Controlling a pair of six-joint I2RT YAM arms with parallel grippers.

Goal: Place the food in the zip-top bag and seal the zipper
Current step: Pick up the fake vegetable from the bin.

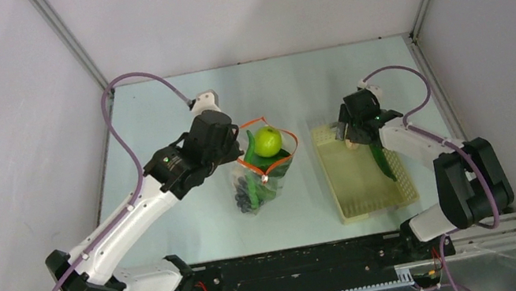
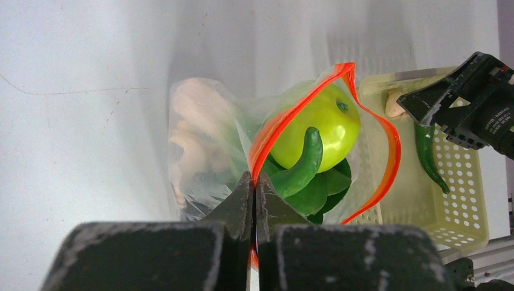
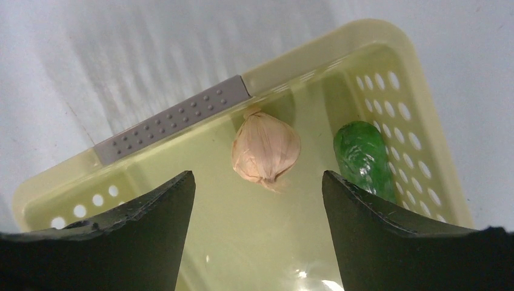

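**Two items lie in the basket; the bag stands part-filled**

Two arms work side by side on the table. The zip-top bag (image 1: 279, 170) stands near the table's middle, mouth open and facing up. The left gripper (image 2: 254, 185) sits at the bag's 9 o'clock, its jaws together and clamped on the orange-red zipper (image 2: 270, 127) at the near rim.

A green apple (image 2: 315, 127) sits in the bag's mouth. A green pepper (image 2: 300, 170) leans against the apple, over dark green leaves (image 2: 321, 194). Pale mushrooms (image 2: 194, 136) show through the clear plastic, and dark grapes (image 1: 247, 194) lie low in the bag at its 7 o'clock.

The pale yellow perforated basket (image 1: 358, 188) lies at the bag's 3 o'clock, just beside it but apart. The right gripper (image 3: 257, 179) hangs over the basket's 12 o'clock end with its jaws wide apart and holding nothing. Between the fingers, on the basket floor, is a pale papery bulb (image 3: 265, 150). A second green pepper (image 3: 363, 157) lies at the bulb's 3 o'clock along the basket's wall, clear of the bulb.
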